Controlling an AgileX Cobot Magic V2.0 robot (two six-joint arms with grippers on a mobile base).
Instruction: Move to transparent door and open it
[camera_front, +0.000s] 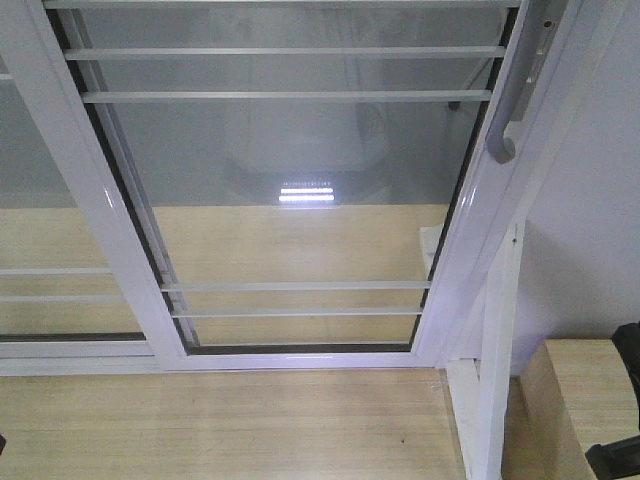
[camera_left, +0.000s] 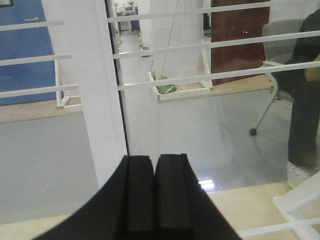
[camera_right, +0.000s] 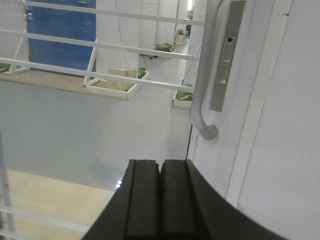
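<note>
**Facing the glass door up close**

I see the transparent door (camera_front: 300, 190) right in front of me: tall clear glass in a shiny white frame, with thin white bars across. Its grey curved handle (camera_right: 206, 129) is on the right side. My left gripper (camera_left: 154, 165) and right gripper (camera_right: 160, 167) both have jaws pressed together, holding nothing.

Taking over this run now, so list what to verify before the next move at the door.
1. Handle in the right wrist view: ok, ahead of the right claw, not touched.
2. Right claw open for a grasp: not ok, shut.
3. Left claw out of the way: ok, shut, facing a white post.
4. Transparent door closed: ok, appears so.
5. Lock released: cannot tell.
</note>
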